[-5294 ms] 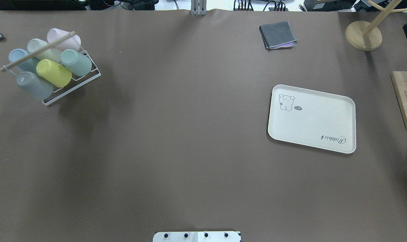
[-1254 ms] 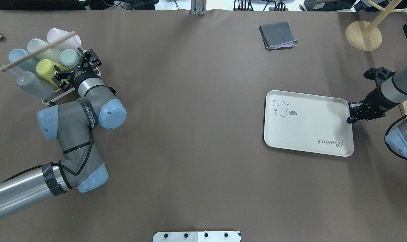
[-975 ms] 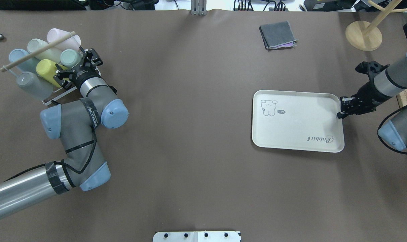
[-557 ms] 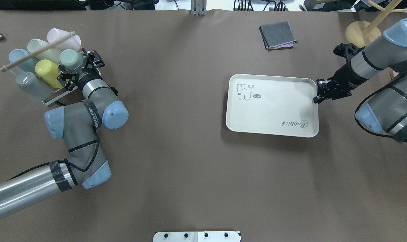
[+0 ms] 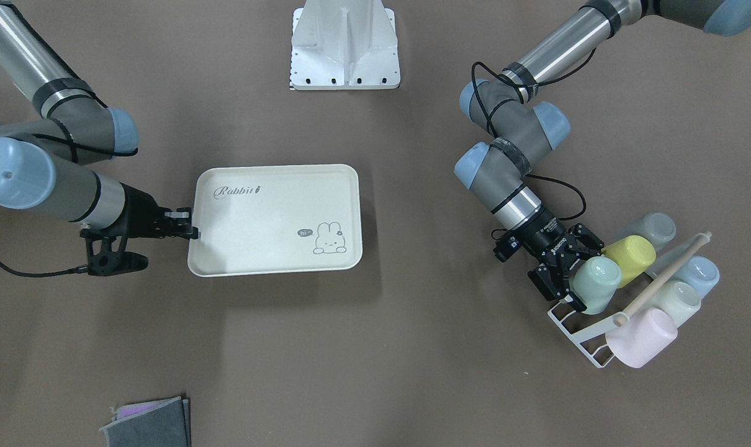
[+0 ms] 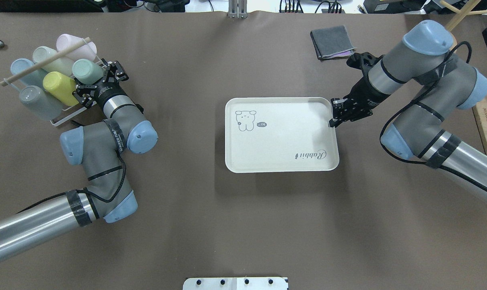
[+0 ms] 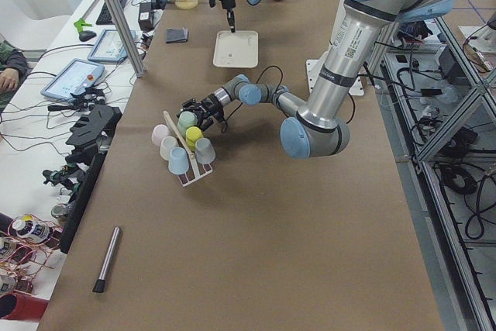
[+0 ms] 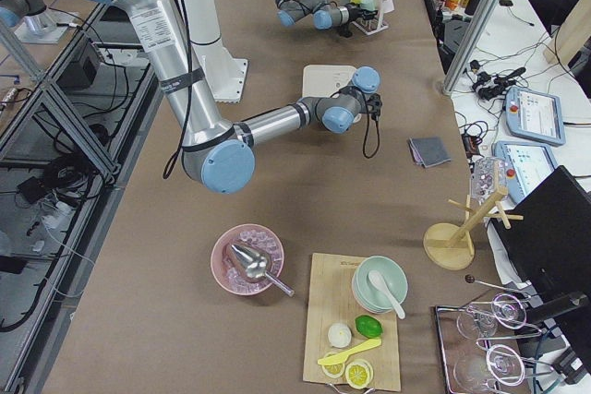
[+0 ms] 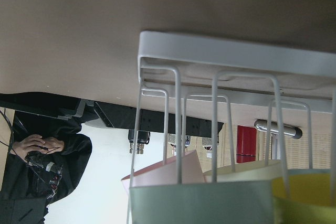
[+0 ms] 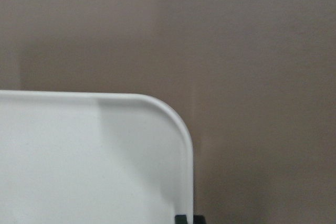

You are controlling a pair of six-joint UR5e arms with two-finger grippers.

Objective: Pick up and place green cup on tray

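My left gripper sits at the white wire cup rack on my far left — its fingers around the small pale mint-green plastic tumbler, which lies in the rack beside the yellow-green cup. The rectangular cream plastic tray is held in the air over the table's middle, well apart from the rack. My right gripper meets the tray's right rim — the folded grey cloth lies beyond it, toward the far edge.
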